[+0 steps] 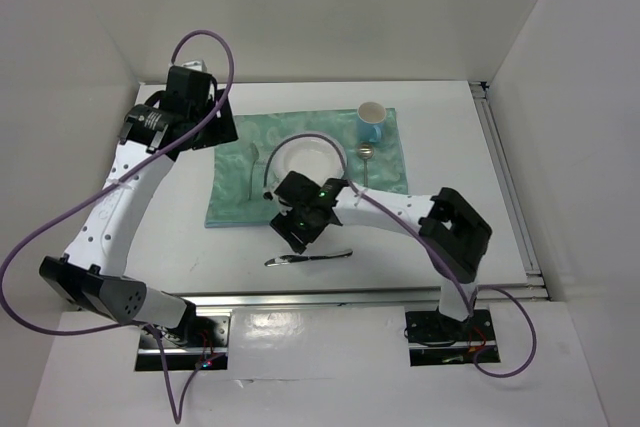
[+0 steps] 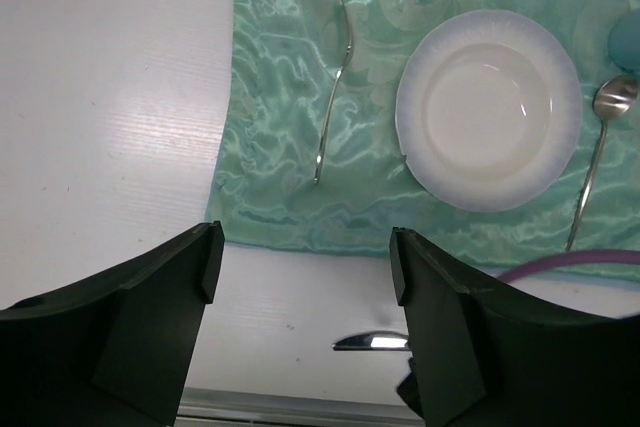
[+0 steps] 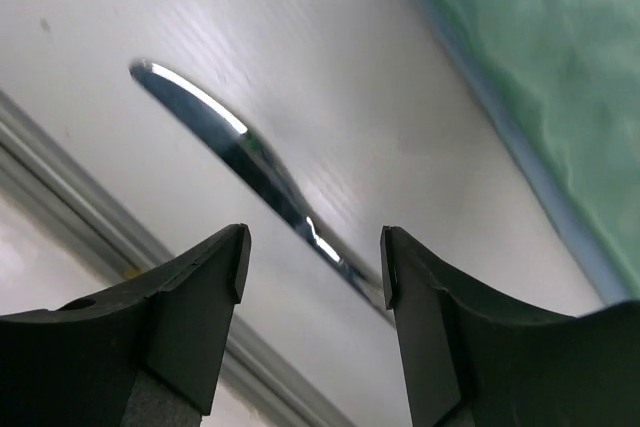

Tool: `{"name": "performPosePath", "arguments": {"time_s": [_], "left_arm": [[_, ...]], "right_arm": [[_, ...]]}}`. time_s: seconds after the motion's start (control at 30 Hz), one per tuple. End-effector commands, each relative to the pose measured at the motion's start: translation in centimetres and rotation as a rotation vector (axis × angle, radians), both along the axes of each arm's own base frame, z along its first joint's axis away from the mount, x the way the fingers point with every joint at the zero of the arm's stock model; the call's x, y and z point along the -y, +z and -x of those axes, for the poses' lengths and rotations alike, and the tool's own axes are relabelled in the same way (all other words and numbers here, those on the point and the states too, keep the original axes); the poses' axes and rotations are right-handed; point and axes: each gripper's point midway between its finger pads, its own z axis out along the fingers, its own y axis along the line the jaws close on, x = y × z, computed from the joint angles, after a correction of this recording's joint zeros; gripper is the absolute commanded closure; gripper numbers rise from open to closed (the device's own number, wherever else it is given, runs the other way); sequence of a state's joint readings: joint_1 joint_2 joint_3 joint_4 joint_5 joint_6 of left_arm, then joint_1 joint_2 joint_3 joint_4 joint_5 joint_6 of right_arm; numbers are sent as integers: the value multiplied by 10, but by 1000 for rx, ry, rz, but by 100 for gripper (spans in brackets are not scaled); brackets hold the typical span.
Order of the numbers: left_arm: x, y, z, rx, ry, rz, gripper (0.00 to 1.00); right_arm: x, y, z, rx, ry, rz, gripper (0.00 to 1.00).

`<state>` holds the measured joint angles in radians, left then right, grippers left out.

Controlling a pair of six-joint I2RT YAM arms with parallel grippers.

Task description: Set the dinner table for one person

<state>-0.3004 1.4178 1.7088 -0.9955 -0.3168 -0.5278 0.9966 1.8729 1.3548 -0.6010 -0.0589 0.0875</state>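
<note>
Right tool: released, its two black fingers spread with nothing between them, hanging low over the plain white worktop.
Knife: the shiny steel table knife lies flat on the worktop directly under your right tool. It crosses the gap between the fingers at a slant, and neither finger touches it. The metal rail runs just behind the knife, and the teal-green patterned cloth mat lies just ahead.
Left tool: also released, fingers wide and holding nothing, raised high with the mat ahead of it.
Place setting: from your left tool, the slim steel fork lies straight ahead on the mat. The round white plate with a pale blue rim is ahead to the right, and the steel spoon is just past the plate. The light blue cup stands beyond the spoon.
Worktop: spreads beneath both tools and carries the mat and the knife.
Step in hand: by my reading, picking up the knife, the one piece not yet on the mat.
Next move: you would probably lower the right tool until its fingers straddle the handle, turning the wrist so they close across its narrow width. The knife is thin and flat, so the fingertips must nearly reach the worktop before you clench. Then carry it forward to the mat, beside the plate.
</note>
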Motion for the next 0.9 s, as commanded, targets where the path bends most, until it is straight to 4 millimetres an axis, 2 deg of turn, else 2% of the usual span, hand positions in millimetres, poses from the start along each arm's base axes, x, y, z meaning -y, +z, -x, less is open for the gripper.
{"name": "performPosePath", "arguments": {"time_s": [0.0,0.03,0.07,0.17,0.33,0.43,0.57,0.73,0.83,0.87], "left_arm": [[-6,3,-2,-15,19,-9,14],[-5,-6,-6,-42,18,-6,14],[-4,-8,-4,-55,11,-2,14],[3,-15,-6,-75,-12,17,14],[6,-14,-7,-70,-25,33,14],[6,-14,-7,-70,-25,33,14],[6,-14,-7,-70,-25,33,14],[6,-11,-8,-61,-26,35,14],[6,-11,-8,-61,-26,35,14],[6,-11,-8,-61,-26,35,14]], "right_arm": [[33,7,2,18,-36,16,33],[43,4,3,-1,-58,36,33],[54,-2,14,-31,-52,56,33],[70,-15,33,-83,-20,86,29],[73,-23,41,-109,62,96,26],[67,-26,38,-102,94,86,26],[65,-30,22,-37,81,104,26],[53,-30,8,34,80,96,29],[47,-32,6,71,86,102,31],[43,-31,3,83,85,84,34]]}}
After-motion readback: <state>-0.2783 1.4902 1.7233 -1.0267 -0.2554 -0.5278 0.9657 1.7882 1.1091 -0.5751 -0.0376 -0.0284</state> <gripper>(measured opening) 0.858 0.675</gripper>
